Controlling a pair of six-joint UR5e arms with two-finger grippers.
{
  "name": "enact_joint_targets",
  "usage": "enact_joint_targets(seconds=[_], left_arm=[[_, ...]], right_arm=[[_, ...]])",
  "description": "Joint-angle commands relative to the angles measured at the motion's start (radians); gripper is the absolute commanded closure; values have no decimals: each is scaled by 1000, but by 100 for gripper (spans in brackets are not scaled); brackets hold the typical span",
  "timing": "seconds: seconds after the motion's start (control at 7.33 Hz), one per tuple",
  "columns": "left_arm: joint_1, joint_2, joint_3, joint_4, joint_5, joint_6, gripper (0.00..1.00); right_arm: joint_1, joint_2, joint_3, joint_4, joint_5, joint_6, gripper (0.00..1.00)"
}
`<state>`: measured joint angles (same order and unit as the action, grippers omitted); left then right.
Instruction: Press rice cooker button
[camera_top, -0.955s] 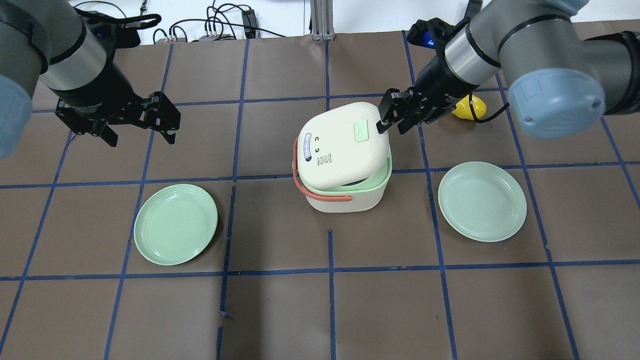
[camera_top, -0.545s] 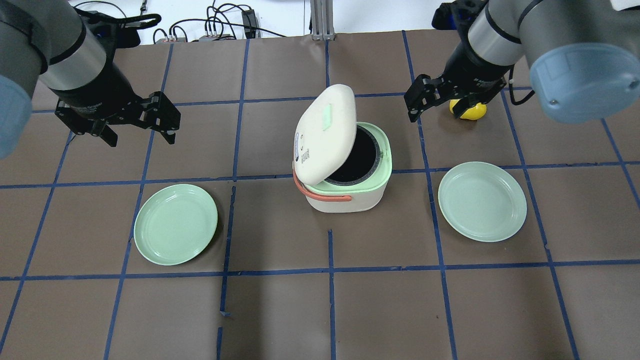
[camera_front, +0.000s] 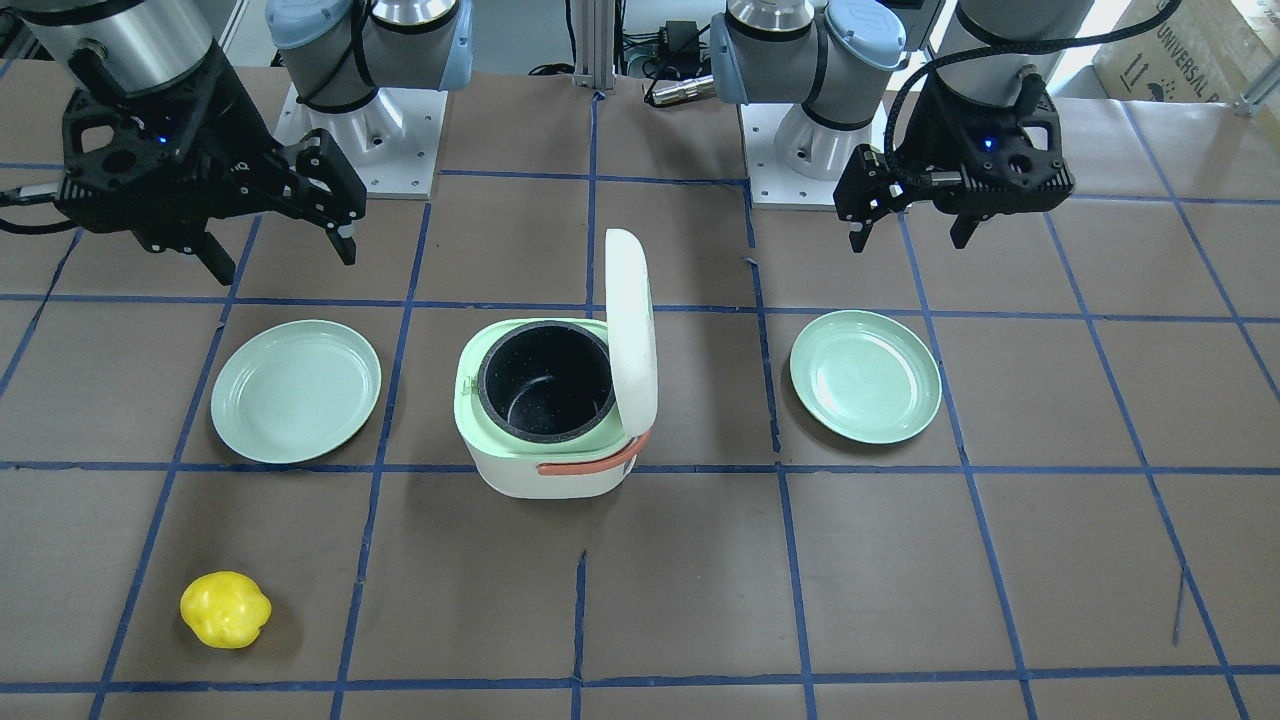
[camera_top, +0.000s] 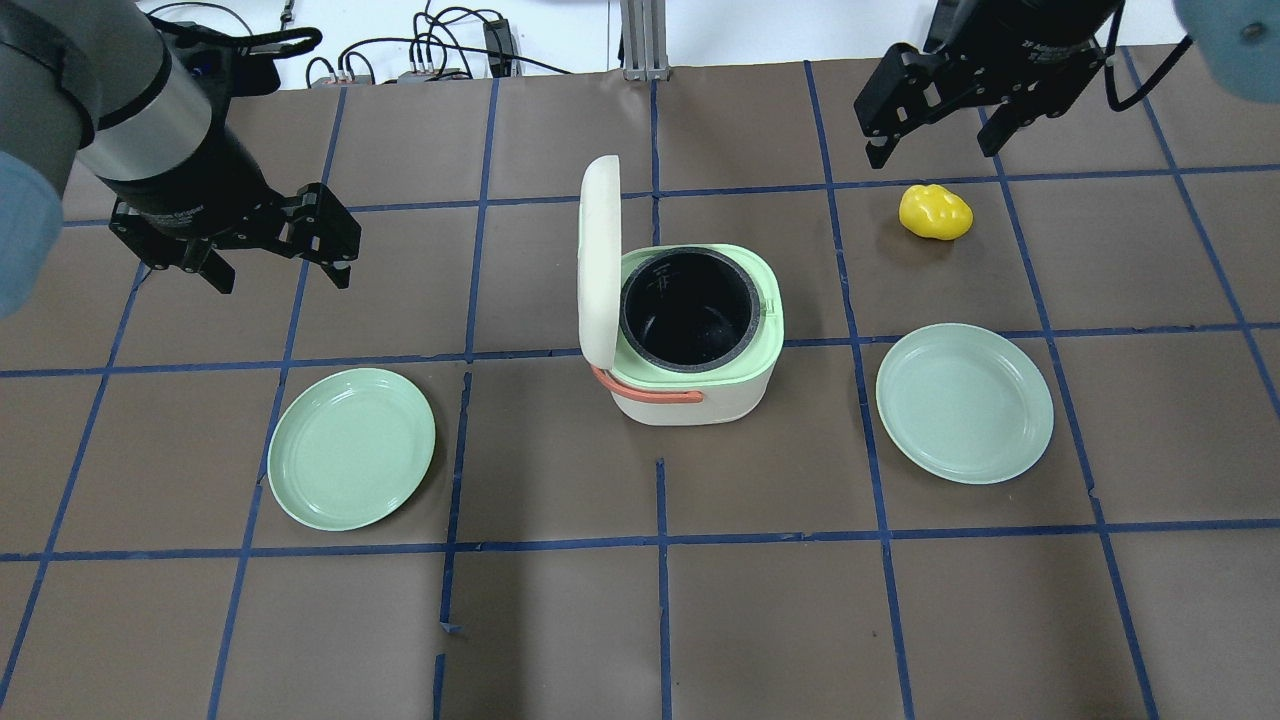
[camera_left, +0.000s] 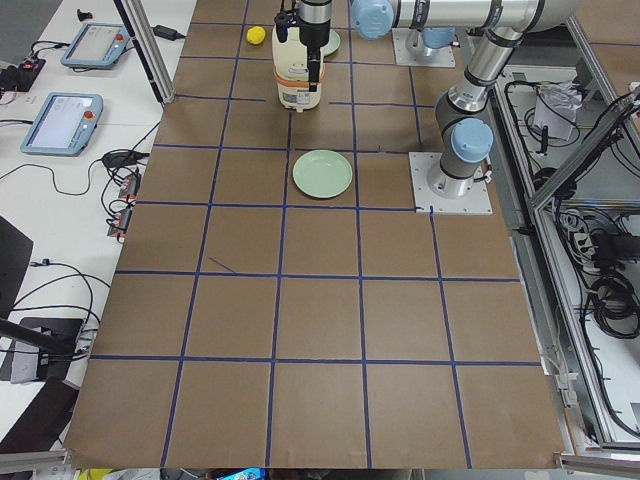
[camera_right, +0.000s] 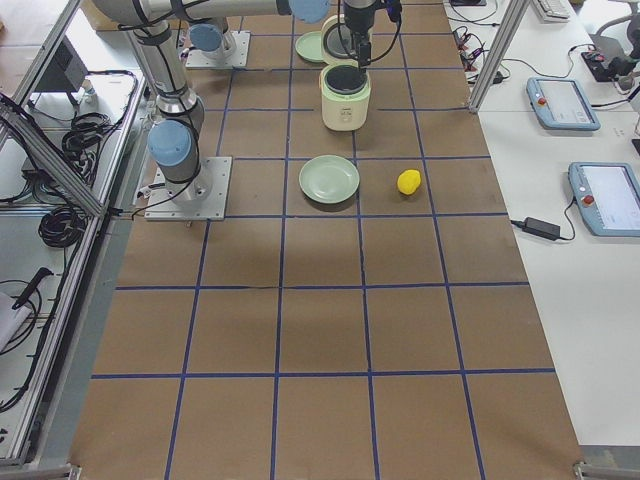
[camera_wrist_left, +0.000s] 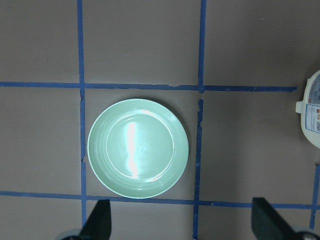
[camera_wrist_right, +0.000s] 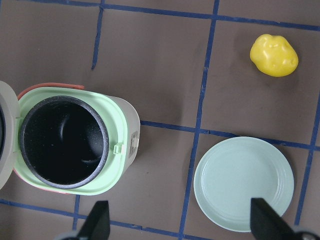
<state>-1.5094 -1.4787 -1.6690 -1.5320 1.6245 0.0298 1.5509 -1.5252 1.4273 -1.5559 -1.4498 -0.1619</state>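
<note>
Both grippers hang wide open and hold nothing: the left gripper (camera_top: 281, 275) toward the left edge of the table (camera_top: 560, 620), the right gripper (camera_top: 932, 150) toward the right edge. The rice cooker (camera_top: 700, 385) sits mid-table, its lid (camera_top: 600, 270) standing straight up (pot looks empty), so the press seems done.

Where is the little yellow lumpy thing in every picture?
Front-facing: yellow toy bottom left, nearer the camera than the rice cooker.
Overhead: toy upper right, right of the cooker.
Exterior left: toy at the top, left of the cooker.
Exterior right: toy upper middle, below and right of the cooker.
Left wrist: not in it.
Right wrist: toy top right.
Shared landmark: the open rice cooker.
</note>
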Motion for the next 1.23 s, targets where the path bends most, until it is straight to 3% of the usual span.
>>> enact_joint_targets(seconds=[0.0, 0.68, 1.09], left_arm=[[0, 0, -2, 0, 0, -1, 0], [0, 0, 0, 0, 0, -1, 0], [0, 0, 0, 0, 0, 1, 0]], right_arm=[[-2, 5, -34, 19, -10, 1, 0], [-43, 43, 19, -16, -66, 4, 8], [-40, 36, 24, -18, -37, 10, 0]])
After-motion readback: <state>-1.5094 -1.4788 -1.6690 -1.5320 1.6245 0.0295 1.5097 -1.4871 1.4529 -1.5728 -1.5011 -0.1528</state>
